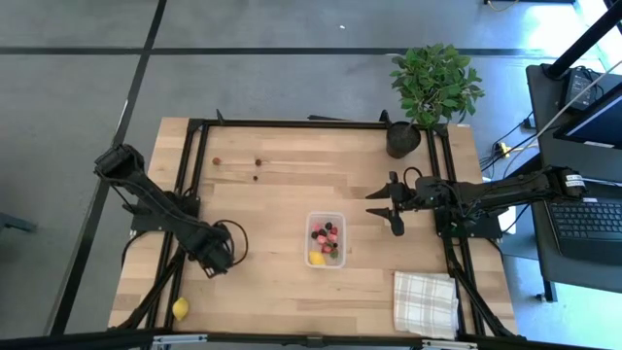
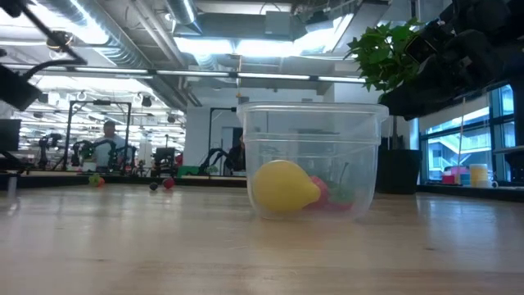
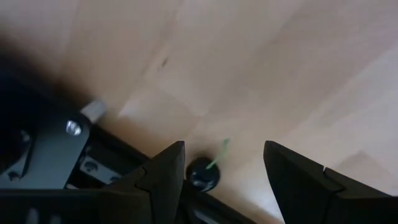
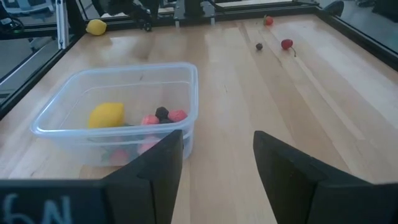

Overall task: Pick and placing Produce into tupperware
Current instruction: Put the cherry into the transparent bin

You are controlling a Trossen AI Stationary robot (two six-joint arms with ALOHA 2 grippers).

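Observation:
The clear tupperware (image 1: 326,240) stands mid-table with a yellow lemon-like piece (image 4: 106,115) and several red, pink and dark berries (image 4: 163,116) inside. My left gripper (image 1: 216,261) points down near the table's left frame rail. In its wrist view it is open (image 3: 225,149), and a dark berry with a green stem (image 3: 203,175) lies on the wood between its fingers, close to one of them. My right gripper (image 1: 394,209) hangs open (image 4: 217,165) just right of the tupperware, with nothing between its fingers.
A second yellow piece (image 1: 180,309) lies at the near left corner. Three small berries (image 1: 257,163) lie toward the far edge. A black plant pot (image 1: 403,139) stands at the far right and a checked cloth (image 1: 425,301) at the near right. Black frame rails (image 1: 190,185) border the table.

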